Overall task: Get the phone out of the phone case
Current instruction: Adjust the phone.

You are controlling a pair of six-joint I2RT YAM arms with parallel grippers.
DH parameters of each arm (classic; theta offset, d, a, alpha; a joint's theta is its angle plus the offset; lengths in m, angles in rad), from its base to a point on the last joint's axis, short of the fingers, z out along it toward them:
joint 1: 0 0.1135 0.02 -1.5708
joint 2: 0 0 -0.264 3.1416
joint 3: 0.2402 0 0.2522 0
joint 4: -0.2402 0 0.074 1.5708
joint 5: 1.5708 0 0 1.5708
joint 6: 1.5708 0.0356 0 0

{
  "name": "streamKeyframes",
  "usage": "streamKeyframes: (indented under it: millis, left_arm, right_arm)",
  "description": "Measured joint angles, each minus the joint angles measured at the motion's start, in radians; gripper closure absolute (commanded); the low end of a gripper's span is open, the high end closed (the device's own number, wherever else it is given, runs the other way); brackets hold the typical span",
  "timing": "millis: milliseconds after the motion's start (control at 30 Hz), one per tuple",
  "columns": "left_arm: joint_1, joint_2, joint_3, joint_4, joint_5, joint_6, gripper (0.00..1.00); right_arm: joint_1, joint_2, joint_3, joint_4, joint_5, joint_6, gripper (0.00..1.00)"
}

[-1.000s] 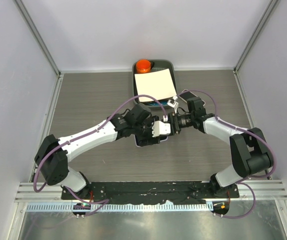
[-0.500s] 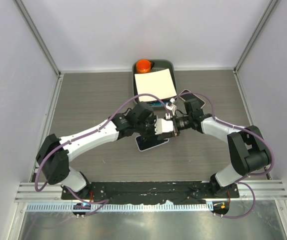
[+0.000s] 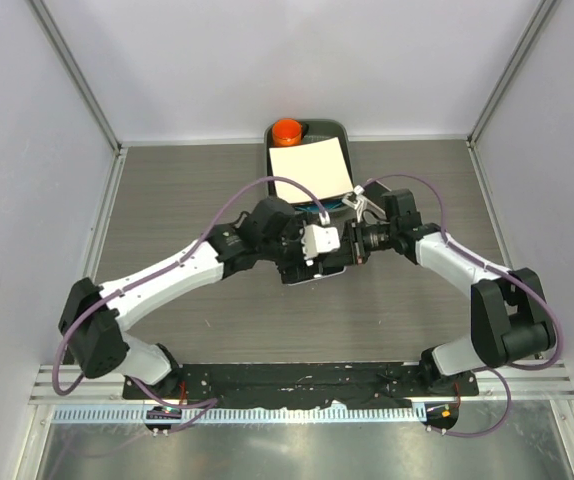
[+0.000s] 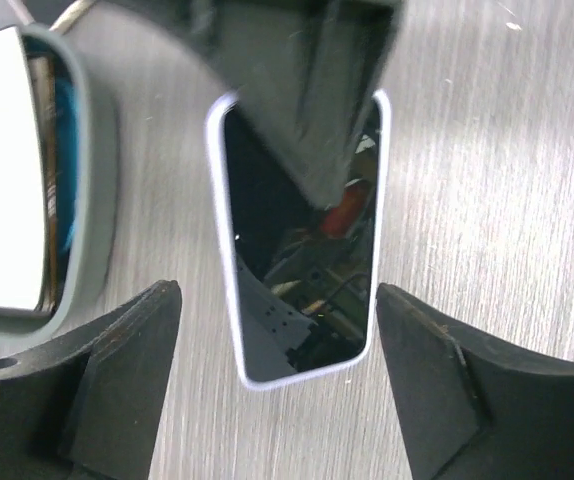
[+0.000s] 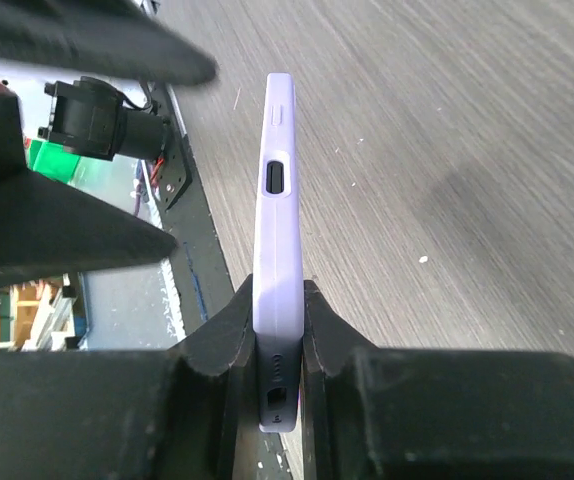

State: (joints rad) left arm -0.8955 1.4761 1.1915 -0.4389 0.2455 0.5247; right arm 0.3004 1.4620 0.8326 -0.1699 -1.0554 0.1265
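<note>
Phone [image 4: 267, 300] looks stiff and slick in its probably soft lilac case [image 5: 277, 250]; our right fingers [image 5: 212, 345] pinch the case end, left fingers [image 4: 117, 370] spread wide; we'd peel a corner.

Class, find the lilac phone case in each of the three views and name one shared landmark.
Top external: phone case at centre, mostly hidden where the arms meet.
Left wrist: centre, screen facing the camera.
Right wrist: centre, edge-on, clamped by the right gripper.
Shared landmark: the grey wood-grain table.
</note>
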Motion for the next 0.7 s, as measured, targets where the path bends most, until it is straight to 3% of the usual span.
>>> streamKeyframes:
  millis: [367,567,700]
  left_arm:
    - [0.315,-0.249,0.05,-0.018,0.108,-0.243,0.0]
    - [0.334,-0.284,0.153,-0.074,0.166,-0.364,0.0]
    - [0.389,-0.293,0.113,-0.049,0.336,-0.496,0.04]
  right_arm:
    - [-0.038,-0.129,0.098,-0.173,0.052,-0.112,0.99]
    - [-0.038,-0.189,0.276,-0.277,0.086,-0.186,0.99]
    - [-0.039,-0.216,0.369,-0.274,0.084,-0.189,0.99]
